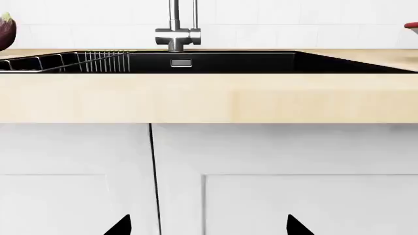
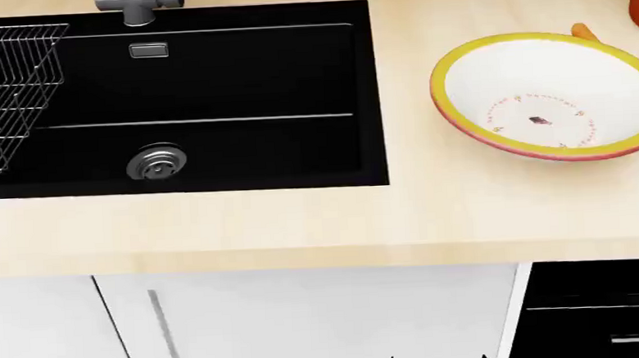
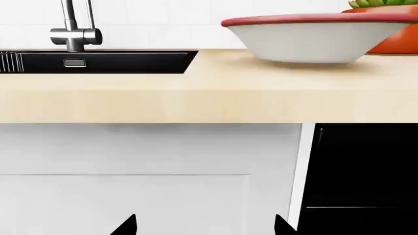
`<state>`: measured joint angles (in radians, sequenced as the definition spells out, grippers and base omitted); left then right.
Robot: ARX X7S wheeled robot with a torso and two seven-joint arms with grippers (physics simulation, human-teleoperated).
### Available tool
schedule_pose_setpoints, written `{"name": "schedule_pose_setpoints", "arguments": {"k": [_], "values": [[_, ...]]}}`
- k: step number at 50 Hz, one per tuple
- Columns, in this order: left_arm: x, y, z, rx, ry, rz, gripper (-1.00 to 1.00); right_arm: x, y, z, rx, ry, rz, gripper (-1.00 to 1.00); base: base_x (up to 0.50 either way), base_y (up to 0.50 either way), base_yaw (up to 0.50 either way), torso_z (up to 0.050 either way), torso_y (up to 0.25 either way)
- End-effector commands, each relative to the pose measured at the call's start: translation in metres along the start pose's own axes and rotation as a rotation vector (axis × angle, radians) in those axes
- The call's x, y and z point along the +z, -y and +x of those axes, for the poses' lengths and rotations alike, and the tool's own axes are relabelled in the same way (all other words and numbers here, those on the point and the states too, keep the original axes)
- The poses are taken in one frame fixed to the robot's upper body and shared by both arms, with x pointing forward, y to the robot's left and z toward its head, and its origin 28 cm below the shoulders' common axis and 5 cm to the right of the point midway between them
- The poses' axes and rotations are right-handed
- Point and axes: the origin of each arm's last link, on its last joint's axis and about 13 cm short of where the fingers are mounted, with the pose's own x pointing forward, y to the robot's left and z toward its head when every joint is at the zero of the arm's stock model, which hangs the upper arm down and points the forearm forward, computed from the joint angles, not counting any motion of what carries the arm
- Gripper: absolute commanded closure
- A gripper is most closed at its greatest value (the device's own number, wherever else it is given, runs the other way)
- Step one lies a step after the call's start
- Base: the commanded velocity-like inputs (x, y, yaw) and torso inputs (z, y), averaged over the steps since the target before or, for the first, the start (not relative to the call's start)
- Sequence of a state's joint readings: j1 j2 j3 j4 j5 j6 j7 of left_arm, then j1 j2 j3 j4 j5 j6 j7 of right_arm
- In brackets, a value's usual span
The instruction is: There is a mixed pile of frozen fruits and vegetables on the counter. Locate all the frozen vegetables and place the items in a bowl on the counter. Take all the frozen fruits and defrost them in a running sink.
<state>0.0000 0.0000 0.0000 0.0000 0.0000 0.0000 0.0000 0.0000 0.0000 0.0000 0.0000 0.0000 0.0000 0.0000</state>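
Beige table [image 2: 299, 221] holds an empty sink [image 2: 238, 85] and bowl [image 2: 550, 93]; both end effectors, left [image 1: 207, 226] and right [image 3: 204, 226], hang spread and empty below it, so picking has yet to start, perhaps with the eggplant [image 1: 7, 32].

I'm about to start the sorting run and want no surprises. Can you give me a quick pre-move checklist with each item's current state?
1. Bowl empty and upright on the counter: ok.
2. Sink basin free of produce: ok.
3. Water running from faucet: not ok, no stream visible.
4. Left tool and right tool open and empty: ok, tips spread, nothing between them.
5. Produce located: partly; eggplant beyond the sink's rack side, carrot tip behind the bowl. Fruits: cannot tell, none in view.
6. Tools above counter height: not ok, both face the cabinet fronts.
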Motion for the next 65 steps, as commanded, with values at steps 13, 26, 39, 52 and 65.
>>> {"name": "schedule_pose_setpoints", "arguments": {"k": [13,26,39,52,65], "values": [[0.0,0.0,0.0,0.007,-0.006,0.018,-1.0,0.0,-0.001,0.0,-0.002,-0.004,-0.009,-1.0,0.0,0.0,0.0,0.0,0.0],[0.01,-0.003,-0.003,0.013,-0.022,-0.014,-1.0,0.013,0.002,-0.003,-0.005,0.006,0.019,-1.0,0.0,0.0,0.0,0.0,0.0],[0.088,-0.008,-0.013,-0.003,0.011,0.03,-1.0,0.09,0.007,-0.017,0.006,0.111,0.01,-1.0,0.0,0.0,0.0,0.0,0.0],[0.12,-0.005,-0.028,-0.095,0.03,-0.04,-1.0,0.117,0.01,-0.027,0.008,0.07,-0.033,-1.0,0.0,0.0,0.0,0.007,0.0],[0.119,-0.01,-0.024,-0.074,0.034,-0.046,-1.0,0.122,0.011,-0.032,0.011,0.054,-0.021,-1.0,0.0,0.0,0.0,0.05,0.0]]}}
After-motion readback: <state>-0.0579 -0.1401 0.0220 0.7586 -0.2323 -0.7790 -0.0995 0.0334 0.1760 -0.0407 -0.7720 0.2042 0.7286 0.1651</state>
